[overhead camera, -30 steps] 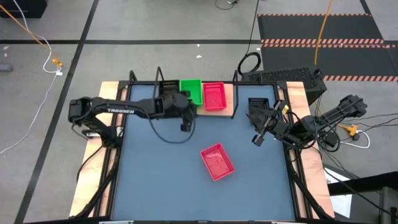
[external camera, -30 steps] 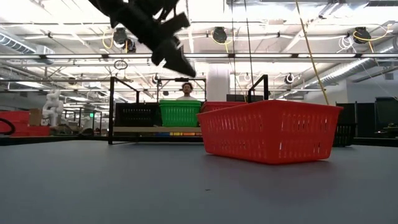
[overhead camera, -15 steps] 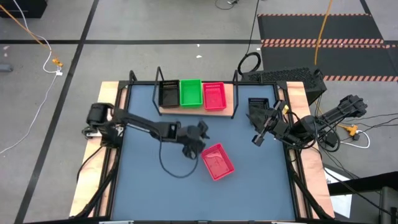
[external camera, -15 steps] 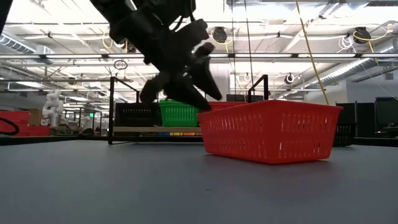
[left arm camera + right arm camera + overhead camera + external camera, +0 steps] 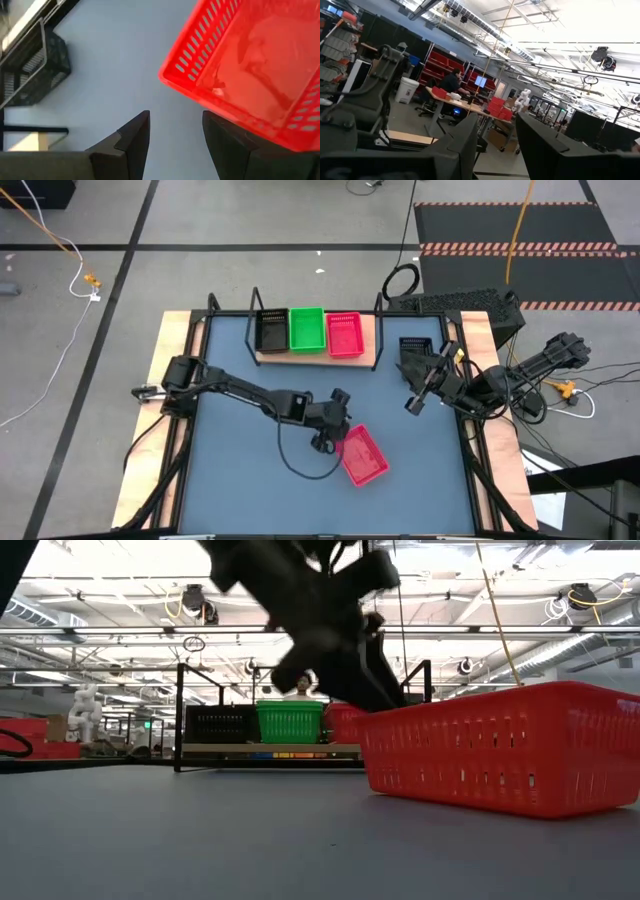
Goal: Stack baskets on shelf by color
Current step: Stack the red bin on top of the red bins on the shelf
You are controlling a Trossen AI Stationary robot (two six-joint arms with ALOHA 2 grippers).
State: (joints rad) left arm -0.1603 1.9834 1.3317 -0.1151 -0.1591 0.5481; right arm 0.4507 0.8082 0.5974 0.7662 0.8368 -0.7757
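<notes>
A red basket [image 5: 363, 457] stands on its bottom on the blue-grey tabletop, near the middle; it also shows large in the low view [image 5: 470, 755]. My left gripper [image 5: 335, 430] is open, low at the basket's far-left end, and its two fingers show in the left wrist view [image 5: 175, 135]. The shelf [image 5: 315, 356] at the far edge carries a black basket [image 5: 270, 330], a green basket [image 5: 306, 328] and a red basket [image 5: 344, 334] side by side. My right gripper [image 5: 413, 398] is open and empty, above the table's right side. My left gripper is open, and one finger [image 5: 225, 132] lies against the outer side of the red basket's wall [image 5: 240, 117], near its corner. The fingers slant down from the table's left and far side. The basket stands on the table.
Another black basket [image 5: 420, 352] stands on the table at the far right, by my right arm; it also shows in the left wrist view [image 5: 37, 67]. The shelf's black wire ends [image 5: 255, 305] rise at both sides. A person shows far behind the shelf [image 5: 300, 685].
My left gripper has gone from the shelf toward the near right and down to the red basket on the table. The basket has slid toward the table's near and right edges and turned a little.
</notes>
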